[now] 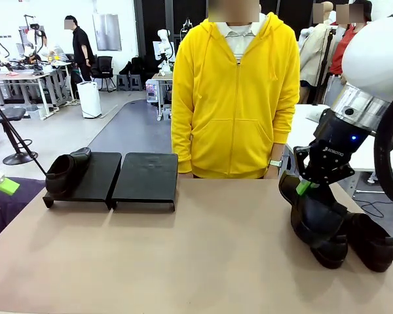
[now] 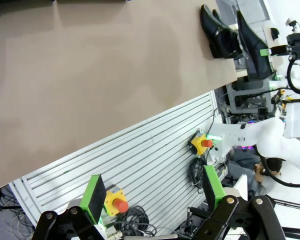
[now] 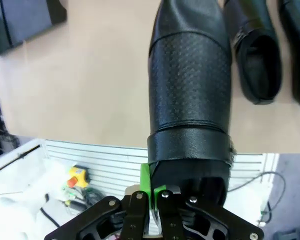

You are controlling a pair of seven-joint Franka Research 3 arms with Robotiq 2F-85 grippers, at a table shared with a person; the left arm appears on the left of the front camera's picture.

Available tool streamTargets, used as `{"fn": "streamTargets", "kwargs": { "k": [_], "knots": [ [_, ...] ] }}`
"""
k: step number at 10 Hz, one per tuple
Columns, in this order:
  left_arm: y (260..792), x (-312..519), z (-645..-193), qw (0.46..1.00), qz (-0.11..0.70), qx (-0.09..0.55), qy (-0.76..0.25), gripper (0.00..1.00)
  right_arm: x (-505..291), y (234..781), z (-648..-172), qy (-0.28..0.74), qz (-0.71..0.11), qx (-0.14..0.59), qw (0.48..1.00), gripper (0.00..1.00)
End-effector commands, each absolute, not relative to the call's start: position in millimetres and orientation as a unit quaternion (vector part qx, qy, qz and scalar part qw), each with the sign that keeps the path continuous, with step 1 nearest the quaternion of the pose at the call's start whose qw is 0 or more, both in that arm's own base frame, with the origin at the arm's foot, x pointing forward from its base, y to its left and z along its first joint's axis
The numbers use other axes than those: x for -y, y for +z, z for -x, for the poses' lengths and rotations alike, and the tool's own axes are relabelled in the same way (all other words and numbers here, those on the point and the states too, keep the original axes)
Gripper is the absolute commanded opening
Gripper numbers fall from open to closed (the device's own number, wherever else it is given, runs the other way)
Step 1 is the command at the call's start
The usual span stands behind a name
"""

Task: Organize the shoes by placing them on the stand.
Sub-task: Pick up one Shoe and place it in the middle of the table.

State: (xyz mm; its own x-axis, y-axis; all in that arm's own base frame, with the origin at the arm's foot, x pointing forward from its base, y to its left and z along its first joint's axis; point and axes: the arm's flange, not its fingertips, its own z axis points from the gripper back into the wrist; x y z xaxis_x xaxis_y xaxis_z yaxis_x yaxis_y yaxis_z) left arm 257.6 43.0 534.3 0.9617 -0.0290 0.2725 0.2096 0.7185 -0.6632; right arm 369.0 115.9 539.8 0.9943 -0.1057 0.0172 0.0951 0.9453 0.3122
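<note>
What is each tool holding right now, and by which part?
Right tool grips a black shoe by its heel-end rim. Left tool is open, holding nothing.

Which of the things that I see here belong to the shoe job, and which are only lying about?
Job: glossy black leather shoe held in the shut right gripper; two like shoes on the tan table; one shoe on the low matte-black stand.
Lying about: yellow boxes with red buttons; black cables by the slatted panel.
</note>
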Motion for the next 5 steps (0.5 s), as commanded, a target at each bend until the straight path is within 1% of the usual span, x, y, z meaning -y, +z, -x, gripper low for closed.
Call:
{"fn": "streamTargets", "kwargs": {
  "k": [1, 2, 4, 5],
  "knots": [
    [535, -45, -257, 0.914, 0.378, 0.126, -0.072, 1.0, -200, 544, -380, -0.044, -0.076, 0.056, 0.995, 0.0],
    [535, -45, -257, 0.914, 0.378, 0.126, -0.072, 1.0, -252, 534, -396, -0.037, -0.041, 0.066, 0.996, 0.0],
    [535, -45, -257, 0.914, 0.378, 0.126, -0.072, 1.0, -325, 507, -433, -0.036, -0.026, 0.05, 0.998, 0.0],
    [535, -45, -257, 0.914, 0.378, 0.126, -0.072, 1.0, -359, 492, -446, -0.013, -0.04, 0.049, 0.998, 0.0]
  ]
}}
